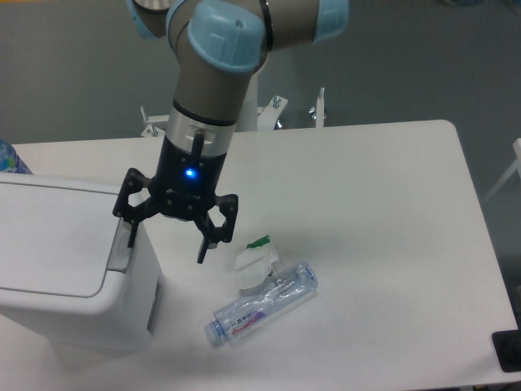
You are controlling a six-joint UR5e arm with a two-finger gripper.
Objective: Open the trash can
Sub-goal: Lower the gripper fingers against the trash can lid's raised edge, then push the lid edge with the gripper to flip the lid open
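Note:
The trash can is a large white boxy bin at the left of the table, its flat lid down. A grey push-button tab sits on its right rim. My gripper hangs open over the bin's right edge. Its left finger points down right above the grey tab, touching or almost touching it. Its right finger hangs free past the bin's side, above the table. The gripper holds nothing.
A clear plastic bottle lies on its side on the table to the right of the bin, with a white wrapper and green bit by it. A blue object shows behind the bin at far left.

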